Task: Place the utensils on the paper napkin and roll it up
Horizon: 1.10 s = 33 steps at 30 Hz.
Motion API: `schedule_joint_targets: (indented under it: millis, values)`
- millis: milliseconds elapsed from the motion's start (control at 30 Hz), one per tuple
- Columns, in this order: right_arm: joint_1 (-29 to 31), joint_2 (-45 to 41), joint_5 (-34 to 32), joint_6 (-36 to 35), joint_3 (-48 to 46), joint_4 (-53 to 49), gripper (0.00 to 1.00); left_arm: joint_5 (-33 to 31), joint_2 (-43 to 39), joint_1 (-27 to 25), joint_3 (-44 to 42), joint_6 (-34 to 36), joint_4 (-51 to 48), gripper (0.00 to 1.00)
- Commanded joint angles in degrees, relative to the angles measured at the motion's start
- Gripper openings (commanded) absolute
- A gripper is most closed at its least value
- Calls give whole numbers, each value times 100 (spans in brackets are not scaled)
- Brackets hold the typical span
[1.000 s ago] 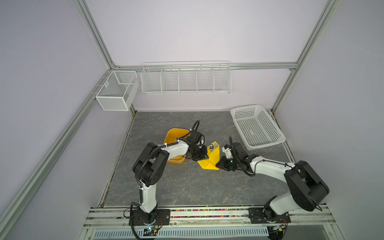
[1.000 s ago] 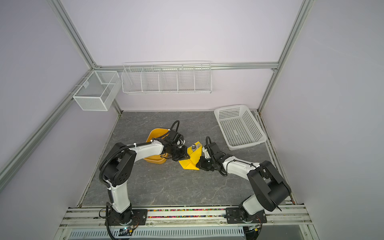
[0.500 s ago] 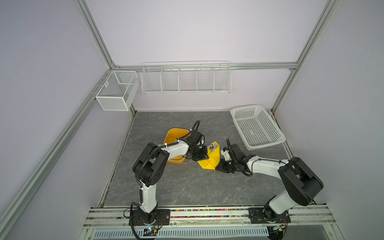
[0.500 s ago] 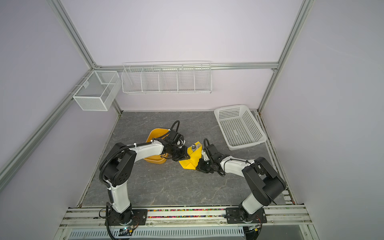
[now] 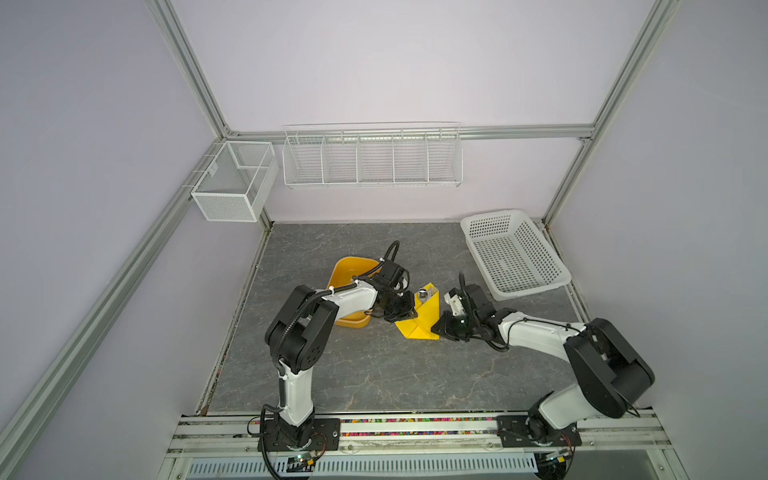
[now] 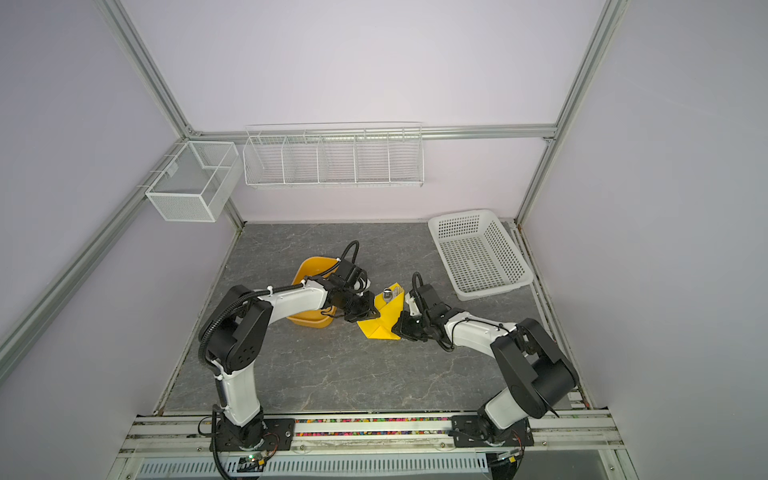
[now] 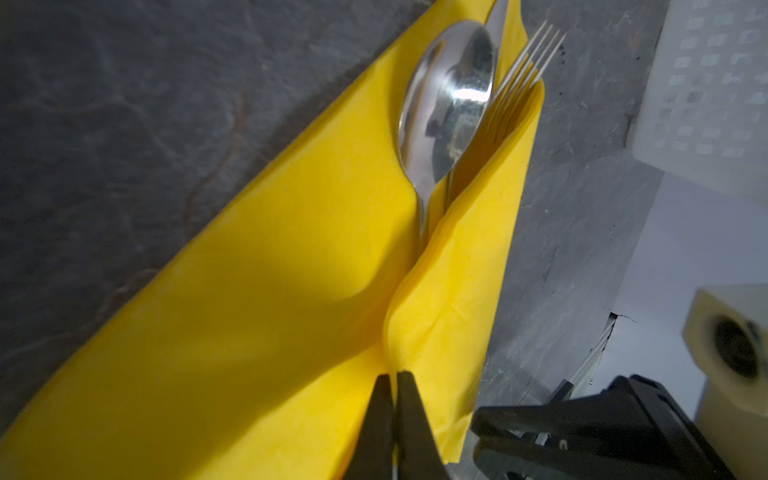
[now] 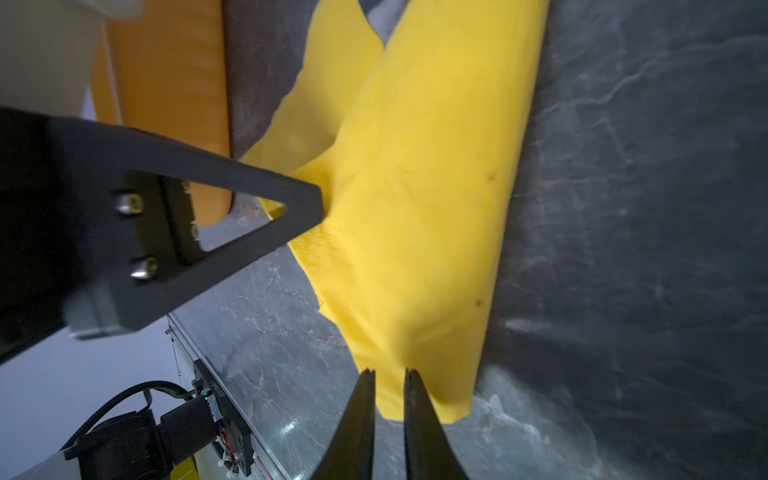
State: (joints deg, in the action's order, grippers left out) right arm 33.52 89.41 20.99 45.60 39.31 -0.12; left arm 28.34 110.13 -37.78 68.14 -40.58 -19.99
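Paper napkin, bright yellow and folded over the utensils, lies on the grey desk just right of the orange-yellow tub. At its nearest corner, my right pincer has its jaws slightly parted; I cannot tell whether it grips the paper. My left pincer, between tub and napkin, is clenched on a raised fold. A spoon and fork poke out at the napkin's far end. A white basket sits farther back, right of the tub.
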Motion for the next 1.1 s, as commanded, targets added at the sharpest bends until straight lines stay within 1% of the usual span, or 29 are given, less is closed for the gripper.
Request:
schedule_joint_targets:
  millis: [0, 133, 267, 400, 467, 533, 667, 833, 933, 1067]
  values:
    - [49, 243, -14, 100, -129, 83, 17, -50, 48, -10, 86, 125, -29, 5]
    - [48, 272, -64, 168, -282, 106, 17, -95, 91, -11, 112, 156, -80, 5]
    - [11, -163, -68, 207, -347, 109, 18, -128, 109, -10, 112, 181, -95, 5]
    - [-332, -532, 255, 713, -736, 989, 20, -157, 91, -10, 134, 181, -109, 5]
    - [-475, -661, 259, 828, -784, 1099, 20, -179, 91, -10, 151, 190, -139, 5]
    - [-504, -710, 205, 770, -700, 994, 20, -177, 100, -10, 173, 192, -153, 5]
    - [-363, -608, 237, 688, -504, 986, 20, -185, 117, -11, 215, 258, -246, 5]
    - [-95, -202, 313, 577, -172, 972, 20, -186, 149, -10, 235, 272, -261, 5]
    - [109, 70, 178, 371, 108, 746, 19, -193, 163, -11, 244, 289, -282, 5]
    - [193, 435, 63, 346, 211, 682, 18, -154, 232, -10, 287, 284, -280, 5]
